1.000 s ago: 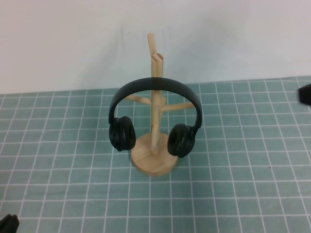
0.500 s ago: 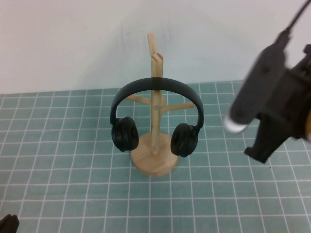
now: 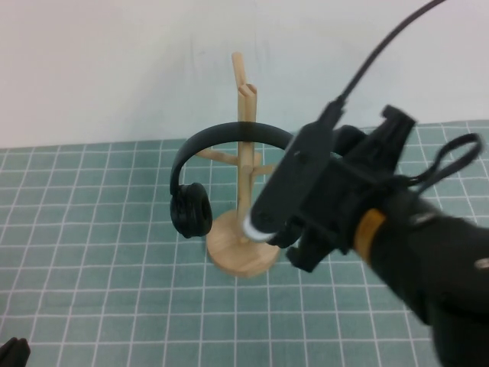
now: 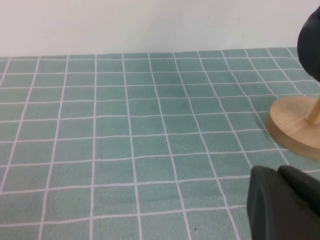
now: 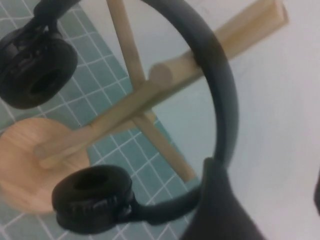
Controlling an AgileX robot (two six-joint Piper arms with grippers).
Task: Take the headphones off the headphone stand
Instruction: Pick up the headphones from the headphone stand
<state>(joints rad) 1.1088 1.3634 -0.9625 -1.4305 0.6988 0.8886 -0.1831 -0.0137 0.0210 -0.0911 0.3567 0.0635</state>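
The black headphones (image 3: pixel 221 131) hang by their headband on the light wooden headphone stand (image 3: pixel 246 99). My right gripper (image 3: pixel 302 248) has come in from the right and covers the right ear cup in the high view. In the right wrist view it is open (image 5: pixel 265 185). One finger (image 5: pixel 220 210) sits right beside the headband (image 5: pixel 220 100) where it meets the nearer ear cup (image 5: pixel 92 197), and nothing lies between the fingers. My left gripper (image 3: pixel 11 352) stays shut at the table's near left corner, apart from the stand's base (image 4: pixel 295 125).
A green gridded mat (image 3: pixel 92 252) covers the table, and a white wall (image 3: pixel 114 69) stands just behind the stand. The stand's angled pegs (image 5: pixel 165 75) stick out close to the headband. My right arm (image 3: pixel 428 260) fills the right side of the high view.
My right arm has swept in from the right edge to the right side of the headphones and now hides the right ear cup. Headphones, stand and left gripper have not moved.
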